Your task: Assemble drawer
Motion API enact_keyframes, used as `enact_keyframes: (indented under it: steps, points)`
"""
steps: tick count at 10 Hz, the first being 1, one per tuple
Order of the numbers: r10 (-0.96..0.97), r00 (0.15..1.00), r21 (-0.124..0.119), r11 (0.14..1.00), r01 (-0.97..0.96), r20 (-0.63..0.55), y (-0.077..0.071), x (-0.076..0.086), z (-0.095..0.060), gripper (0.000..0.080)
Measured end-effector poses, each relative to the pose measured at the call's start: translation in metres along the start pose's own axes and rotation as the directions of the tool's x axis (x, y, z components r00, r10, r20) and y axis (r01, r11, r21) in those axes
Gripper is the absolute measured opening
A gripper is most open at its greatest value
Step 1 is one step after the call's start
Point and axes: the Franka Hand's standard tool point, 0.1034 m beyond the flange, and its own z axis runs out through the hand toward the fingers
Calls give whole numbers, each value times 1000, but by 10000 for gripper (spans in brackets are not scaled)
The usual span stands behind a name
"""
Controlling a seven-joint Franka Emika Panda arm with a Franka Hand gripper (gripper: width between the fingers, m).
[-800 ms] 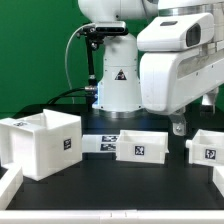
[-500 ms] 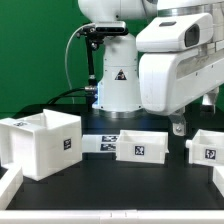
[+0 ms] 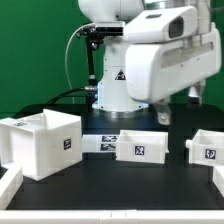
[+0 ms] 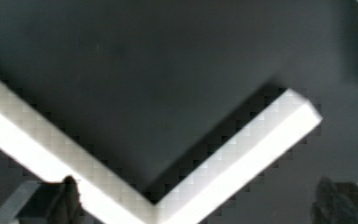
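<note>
Casing [image 3: 40, 145] stands at the exterior view's left. Two trays [image 3: 143, 148] [image 3: 207, 148] lie on the table [image 3: 100, 185], beneath the arm [image 3: 170, 60]. Gripper [image 4: 197, 203] hangs clear above, fingers spread, empty, facing a white bar [image 4: 34, 135] corner.

On the black desk [image 3: 100, 192] the drawer casing [image 3: 40, 145] stands at eight o'clock, one tray box [image 3: 141, 148] at five, a second tray box [image 3: 208, 148] at four, with the white arm [image 3: 165, 55] at one.
</note>
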Motion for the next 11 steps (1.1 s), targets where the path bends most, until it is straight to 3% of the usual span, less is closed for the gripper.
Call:
enact_keyframes:
  steps: [1,2,4,7,8,9,10,11]
  points:
    - [-30,1000,1,1000,30,9,2,-23,-2,650]
    - [-3,1000,1,1000,3,11,9,-33,-3,650]
    - [63,998,8,998,-63,14,7,-24,-2,650]
    - [5,1000,2,1000,-5,14,10,-30,-1,650]
    - [-60,998,-8,998,60,10,14,-45,1,650]
    - [-92,996,-5,996,92,18,12,-72,7,650]
    - [-113,993,12,994,113,34,4,-101,15,650]
    - [-202,979,12,979,201,32,11,-114,11,650]
